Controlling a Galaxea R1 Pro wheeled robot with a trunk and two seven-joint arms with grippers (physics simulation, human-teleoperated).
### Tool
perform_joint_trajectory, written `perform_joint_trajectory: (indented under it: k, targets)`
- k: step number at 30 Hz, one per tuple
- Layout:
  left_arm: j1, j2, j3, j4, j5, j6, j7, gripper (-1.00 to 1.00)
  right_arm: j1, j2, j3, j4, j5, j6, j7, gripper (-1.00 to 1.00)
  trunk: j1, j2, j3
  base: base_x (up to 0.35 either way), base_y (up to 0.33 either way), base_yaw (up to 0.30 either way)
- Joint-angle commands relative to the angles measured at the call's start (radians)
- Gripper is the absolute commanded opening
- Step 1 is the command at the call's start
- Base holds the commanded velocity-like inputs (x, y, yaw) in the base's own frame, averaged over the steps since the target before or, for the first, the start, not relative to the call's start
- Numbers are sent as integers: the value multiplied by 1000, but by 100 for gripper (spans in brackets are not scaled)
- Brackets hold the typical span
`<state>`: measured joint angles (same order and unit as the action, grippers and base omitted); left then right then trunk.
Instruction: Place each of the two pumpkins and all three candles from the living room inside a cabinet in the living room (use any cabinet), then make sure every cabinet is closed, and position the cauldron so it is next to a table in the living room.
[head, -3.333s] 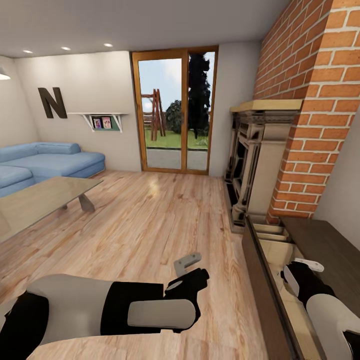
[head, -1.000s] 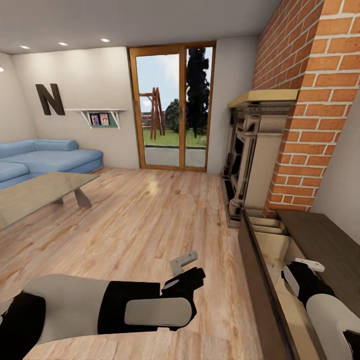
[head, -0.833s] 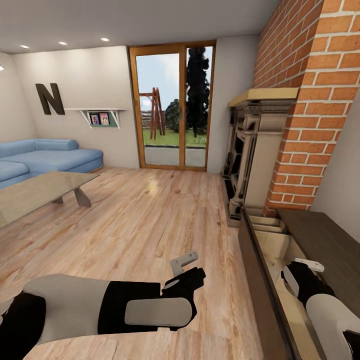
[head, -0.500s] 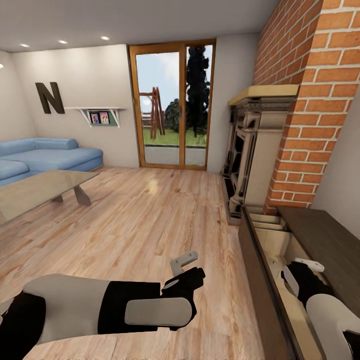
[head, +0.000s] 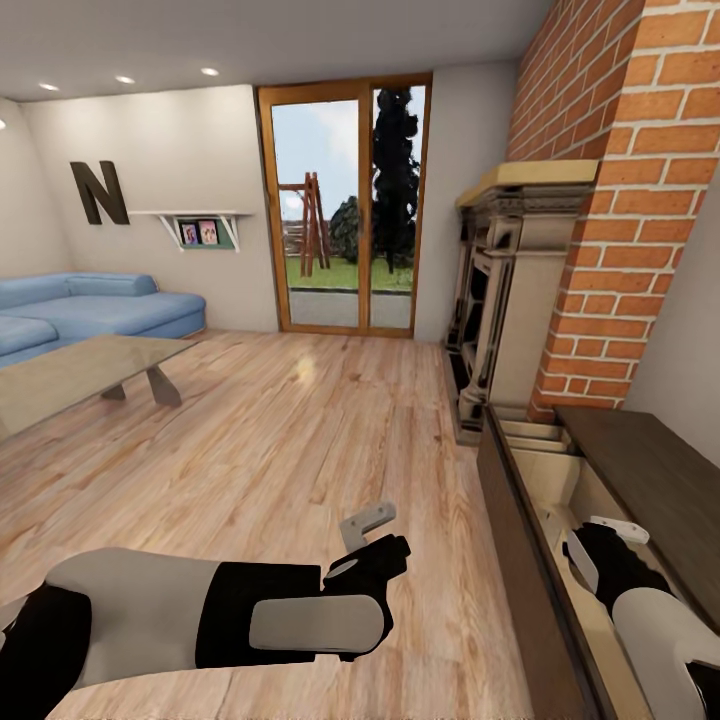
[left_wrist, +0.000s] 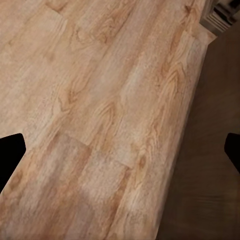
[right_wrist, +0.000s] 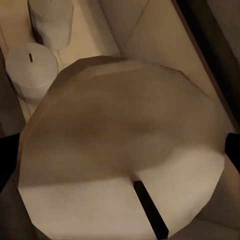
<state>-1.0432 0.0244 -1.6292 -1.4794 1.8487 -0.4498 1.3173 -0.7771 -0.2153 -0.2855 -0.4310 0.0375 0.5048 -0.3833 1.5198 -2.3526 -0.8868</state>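
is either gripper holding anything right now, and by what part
Right gripper, inside the open dark-brown cabinet drawer, has a stubby beige candle between its fingers, apparently by the sides. Left gripper holds nothing.

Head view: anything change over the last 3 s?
Mostly the camera: the whole room drifts in the picture, so the view moved, not the furniture. The left tool keeps its pose over the floor, and the right tool stays down in the open cabinet drawer. The right wrist view shows a candle close up.

Bright, even render; ceiling spotlights (head: 125, 79) glow, wrist views soft, head view edge-stretched.
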Motion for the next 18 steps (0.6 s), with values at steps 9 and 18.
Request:
perform_joint_trajectory:
  k: [9,18]
  targets:
    - [-1,0,-1,-1,3,-4,0,100,-1,1,-3,-2,5,6,0,-100,34,-64,-29,0,0,0]
    - [-1,0,-2,-1,4,-3,0,100,-1,-1,-3,-2,5,6,0,-100,54,-99,-45,0,0,0]
